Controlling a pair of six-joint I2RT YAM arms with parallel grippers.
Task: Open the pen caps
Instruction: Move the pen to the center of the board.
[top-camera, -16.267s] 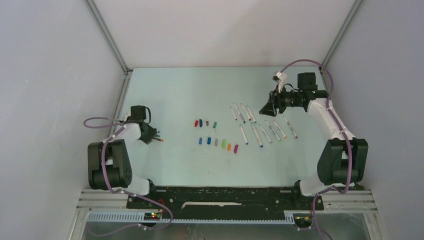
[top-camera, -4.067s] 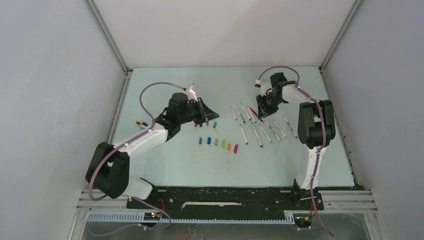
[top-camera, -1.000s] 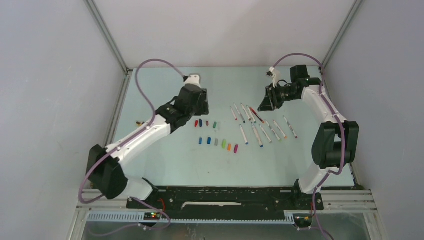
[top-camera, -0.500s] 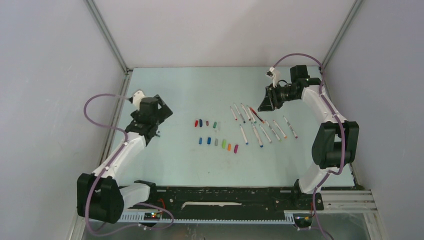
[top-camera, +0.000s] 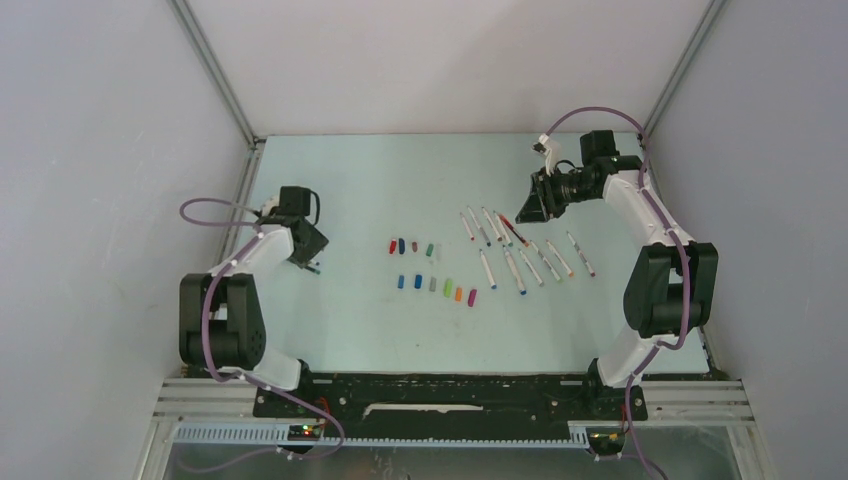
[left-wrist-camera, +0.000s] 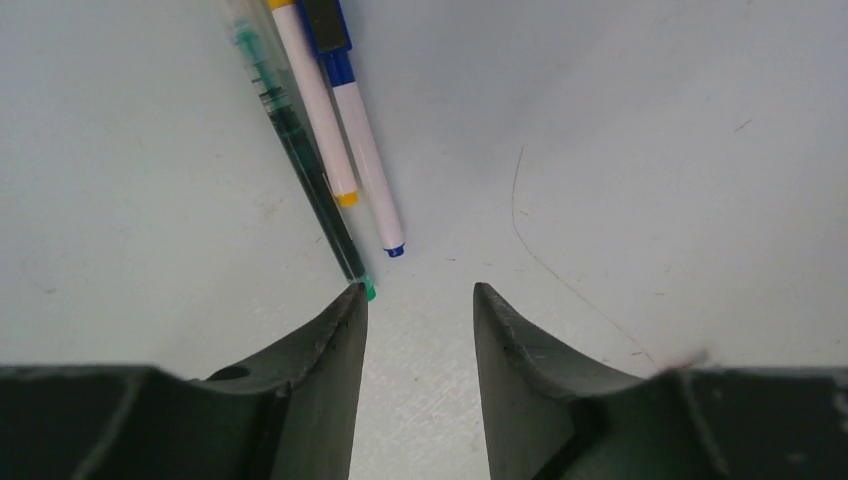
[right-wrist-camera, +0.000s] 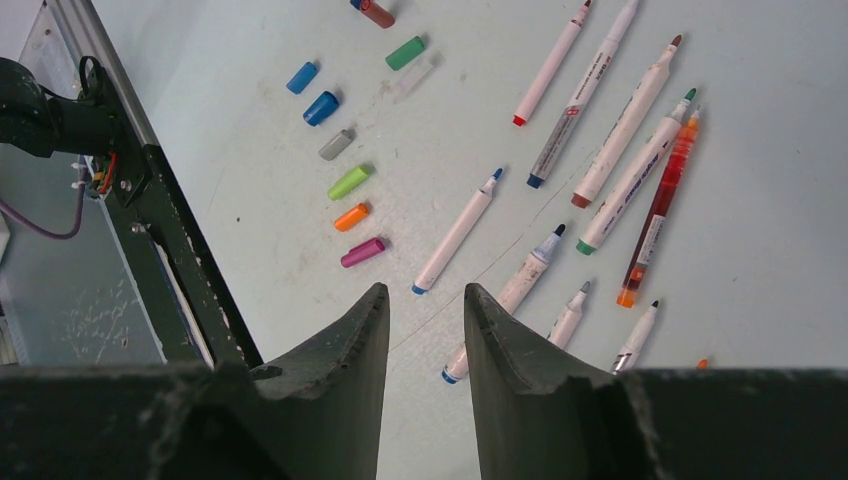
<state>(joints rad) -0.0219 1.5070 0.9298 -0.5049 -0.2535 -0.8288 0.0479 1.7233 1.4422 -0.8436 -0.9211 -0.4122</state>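
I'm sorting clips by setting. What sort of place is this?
Probably a robot test cell in a lab: plain grey panel walls on aluminium struts, and two white-and-black robot arms on a black base rail.

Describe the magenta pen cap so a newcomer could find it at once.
On the pale table, two short rows of pen caps lie left of the white pens. In the row nearer the arm bases, the magenta cap lies rightmost, beside the orange cap.
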